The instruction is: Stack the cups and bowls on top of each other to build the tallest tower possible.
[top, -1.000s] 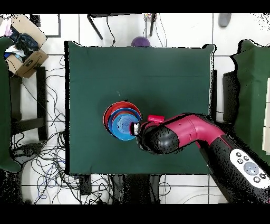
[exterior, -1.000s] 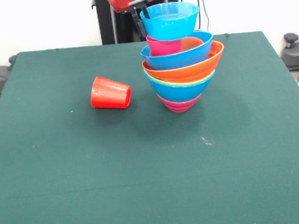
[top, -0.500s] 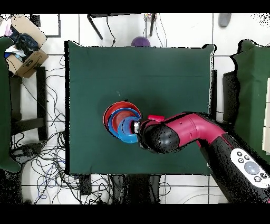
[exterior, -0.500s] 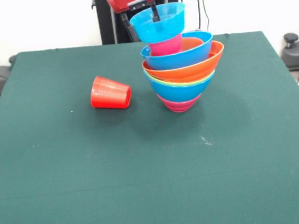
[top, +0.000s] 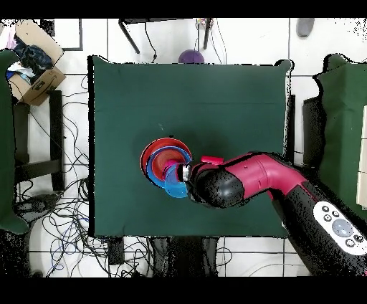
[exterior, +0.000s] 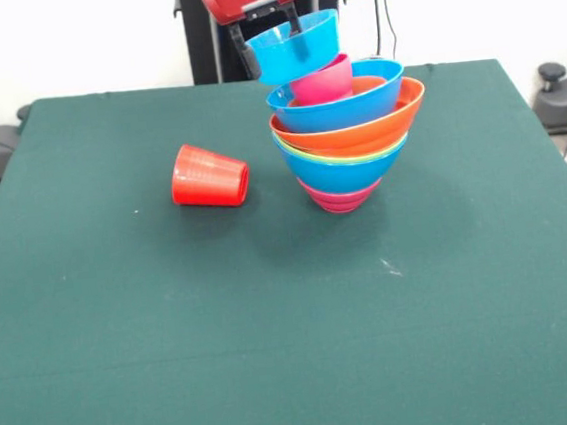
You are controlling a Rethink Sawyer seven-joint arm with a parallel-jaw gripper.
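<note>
A glossy light blue plastic bowl, pinched at its rim by the gripper, is held tilted against the pink cup; the leaning tower could be toppled.

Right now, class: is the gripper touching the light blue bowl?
Touching. The front view shows the gripper fingers straddling the tilted light blue bowl's rim, clamped on it.

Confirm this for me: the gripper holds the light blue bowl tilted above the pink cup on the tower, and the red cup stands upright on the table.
One thing is off. The red cup lies on its side, not upright; the front view shows it. The rest holds: the gripper holds the light blue bowl tilted above the pink cup on the tower.
</note>
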